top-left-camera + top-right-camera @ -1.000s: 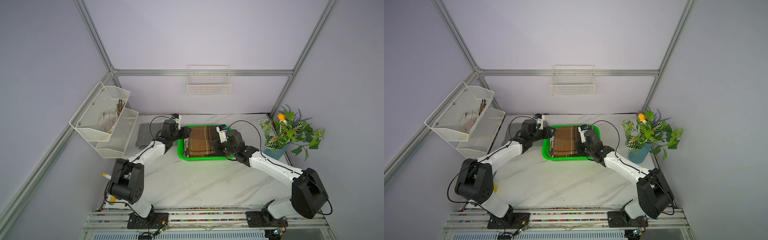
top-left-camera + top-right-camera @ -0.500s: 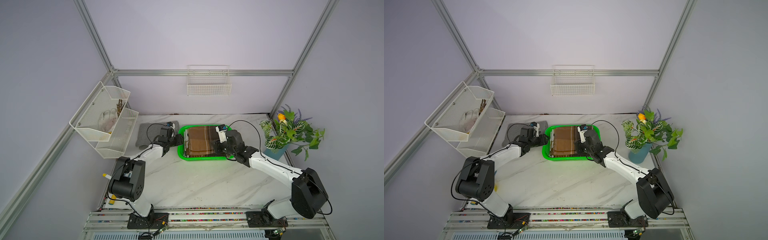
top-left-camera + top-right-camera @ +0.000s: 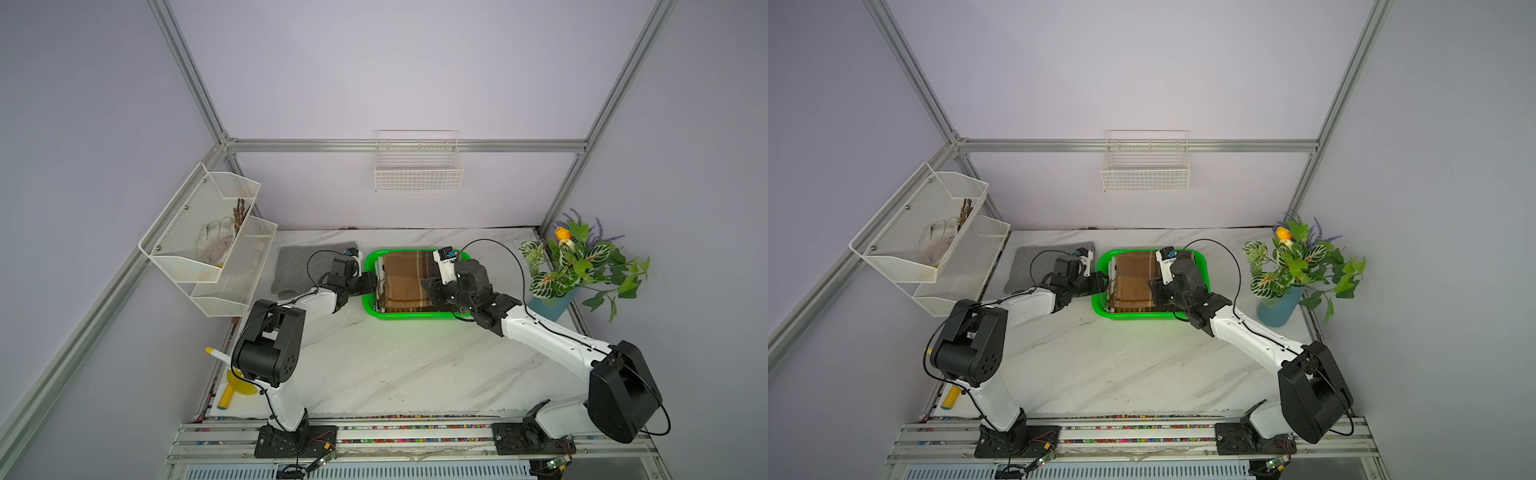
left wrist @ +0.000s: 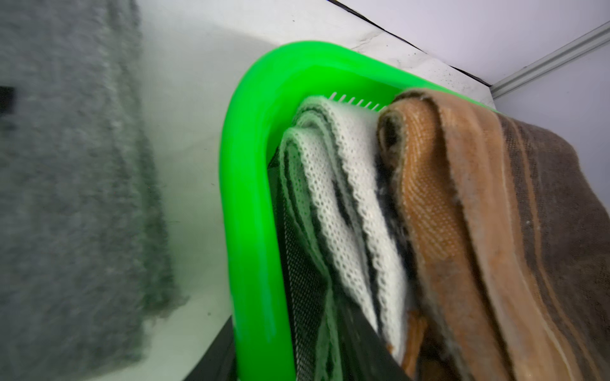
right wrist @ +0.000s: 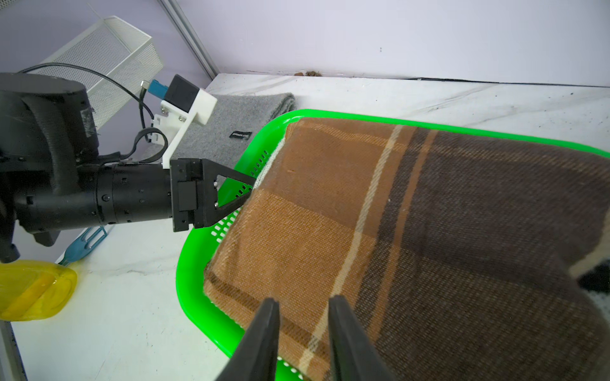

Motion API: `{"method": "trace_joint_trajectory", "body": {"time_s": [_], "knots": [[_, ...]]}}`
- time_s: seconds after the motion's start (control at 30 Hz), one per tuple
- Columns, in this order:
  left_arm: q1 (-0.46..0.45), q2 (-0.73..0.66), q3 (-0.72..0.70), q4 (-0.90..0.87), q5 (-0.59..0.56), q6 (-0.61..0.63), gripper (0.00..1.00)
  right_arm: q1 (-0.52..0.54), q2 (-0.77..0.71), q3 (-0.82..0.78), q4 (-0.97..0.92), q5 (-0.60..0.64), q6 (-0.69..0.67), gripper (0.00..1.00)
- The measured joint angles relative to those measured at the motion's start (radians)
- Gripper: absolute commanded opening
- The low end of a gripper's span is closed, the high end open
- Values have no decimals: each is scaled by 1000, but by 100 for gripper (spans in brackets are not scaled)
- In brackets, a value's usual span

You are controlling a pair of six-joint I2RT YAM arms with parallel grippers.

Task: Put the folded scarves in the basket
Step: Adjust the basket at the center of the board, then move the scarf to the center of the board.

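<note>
Brown-and-tan plaid wool at centre: the folded scarf point(image 3: 409, 280) lies flat inside the bright green basket point(image 3: 411, 316), on top of a white knit cloth point(image 4: 340, 184) whose folded edges show along the basket's L side wall. In both top views the basket sits toward the back of the marble table point(image 3: 395, 374), roughly mid-width. L gripper point(image 5: 251, 188) reaches over the basket's rim from the side w/ the grey felt mat point(image 3: 311, 266). Its fingers narrow toward the scarf's edge and the tips are partly hidden by fabric, so can't tell whether they pinch cloth or stand free. R gripper point(image 5: 303, 298) comes in from the opposite side, over the scarf's top. Its jaws are a small gap apart w/ plaid visible between them and nothing clamped; can't tell whether the tips touch the wool. The grey mat lies just beside the basket. At the table's R edge stands a potted plant point(image 3: 582, 266) in a blue vase. A white wire basket point(image 3: 417, 166) hangs on the back wall and a mesh two-tier rack point(image 3: 208, 241) on the L wall. A yellow plastic dish point(image 5: 33, 290) sits by the L arm's base.
</note>
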Motion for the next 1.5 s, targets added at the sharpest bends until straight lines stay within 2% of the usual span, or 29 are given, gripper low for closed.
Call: {"method": "trace_joint_trajectory", "body": {"time_s": [0.13, 0.3, 0.5, 0.57, 0.67, 0.73, 0.87, 1.1, 1.5], "knots": [[-45, 16, 5, 18, 5, -18, 49, 0, 9, 1, 0, -1, -2, 32], [-72, 14, 13, -20, 4, -18, 53, 1, 50, 17, 0, -29, 0, 33], [37, -78, -23, -70, 28, -17, 57, 10, 84, 46, 0, -50, -1, 35], [85, -151, -42, -85, -18, 0, 61, 10, 84, 46, 0, -49, -2, 35], [138, -222, -18, -129, -105, 28, 62, 9, 79, 46, 1, -48, -4, 36], [142, -187, 46, -153, -115, 42, 63, 10, 72, 46, 1, -49, -5, 36], [127, -105, 62, -128, -111, 50, 69, 10, 59, 45, 2, -48, -7, 36], [87, 127, 215, -225, -211, 111, 71, 9, 39, 19, 5, -46, -8, 36], [44, 219, 304, -304, -361, 181, 67, 10, 19, 0, 9, -31, -8, 37]]}}
